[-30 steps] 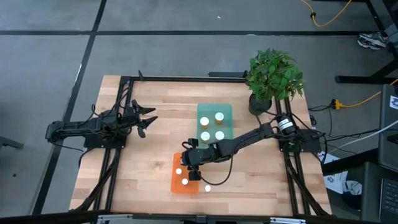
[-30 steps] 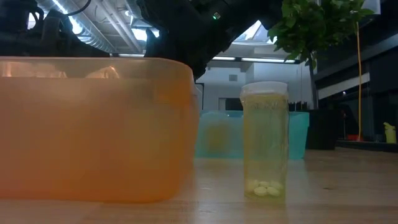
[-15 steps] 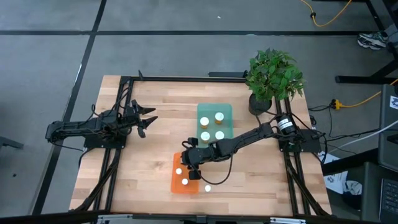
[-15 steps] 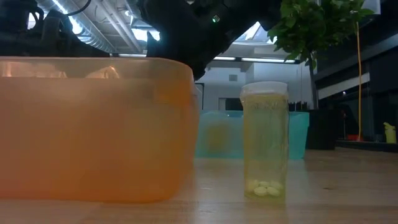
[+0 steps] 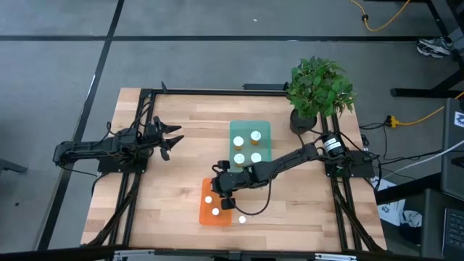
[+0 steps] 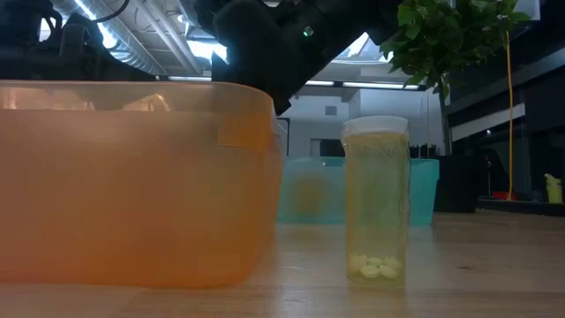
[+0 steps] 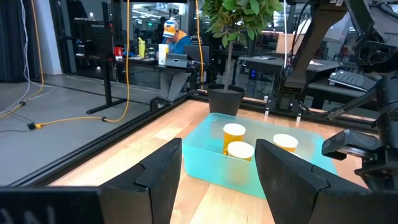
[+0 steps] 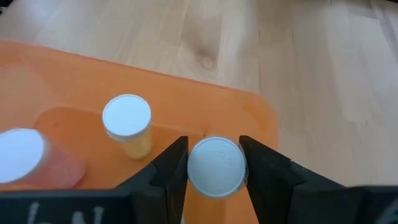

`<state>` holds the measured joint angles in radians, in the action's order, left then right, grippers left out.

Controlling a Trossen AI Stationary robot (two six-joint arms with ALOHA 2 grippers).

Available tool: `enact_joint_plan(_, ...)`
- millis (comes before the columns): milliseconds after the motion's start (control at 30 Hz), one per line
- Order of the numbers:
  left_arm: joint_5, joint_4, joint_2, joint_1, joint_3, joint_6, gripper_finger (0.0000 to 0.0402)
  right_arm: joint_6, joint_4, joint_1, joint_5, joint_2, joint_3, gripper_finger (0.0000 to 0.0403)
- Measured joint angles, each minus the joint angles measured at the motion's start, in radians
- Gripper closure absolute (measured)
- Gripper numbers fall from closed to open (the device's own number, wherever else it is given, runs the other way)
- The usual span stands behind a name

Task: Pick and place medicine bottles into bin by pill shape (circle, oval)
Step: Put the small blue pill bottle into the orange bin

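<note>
My right gripper (image 8: 214, 163) is shut on a white-capped medicine bottle (image 8: 216, 167) over a corner of the orange bin (image 5: 205, 215); in the high view it (image 5: 224, 191) hides this bottle. Two more bottles (image 8: 126, 116) (image 8: 18, 149) stand in the orange bin. Four bottles (image 5: 255, 135) stand in the teal bin (image 5: 241, 128). One bottle (image 6: 377, 203) stands upright on the table beside the orange bin (image 6: 132, 177), also in the high view (image 5: 242, 218). My left gripper (image 5: 172, 138) is open and empty at the table's left. My right gripper pinches the bottle between its two fingers, at the sides of its white cap (image 8: 199, 168). The fingers come from above, pointing down. The bottle stands upright in the hold, above the orange bin's inside corner; whether its base touches the bin I cannot tell.
A potted plant (image 5: 319, 90) stands at the table's far right corner. The teal bin (image 7: 249, 168) lies ahead of my left gripper (image 7: 217, 168). Bare wood lies between my left gripper and the bins. Black frame rails (image 5: 138, 181) run along both sides of the table.
</note>
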<state>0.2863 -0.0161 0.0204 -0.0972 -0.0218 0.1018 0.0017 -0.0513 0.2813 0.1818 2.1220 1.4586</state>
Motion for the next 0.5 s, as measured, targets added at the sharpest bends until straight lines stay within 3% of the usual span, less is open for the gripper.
enact_joint_plan(133, 0.000, 0.000, 0.000, 0.000, 0.000, 0.000, 0.0206, 0.073, -0.005, 0.000, 0.000, 0.000, 0.000, 0.0260)
enact_joint_plan(500, 0.000, 0.000, 0.000, 0.000, 0.000, 0.000, 0.0206, 0.073, -0.021, -0.002, 0.000, 0.001, 0.000, 0.0259)
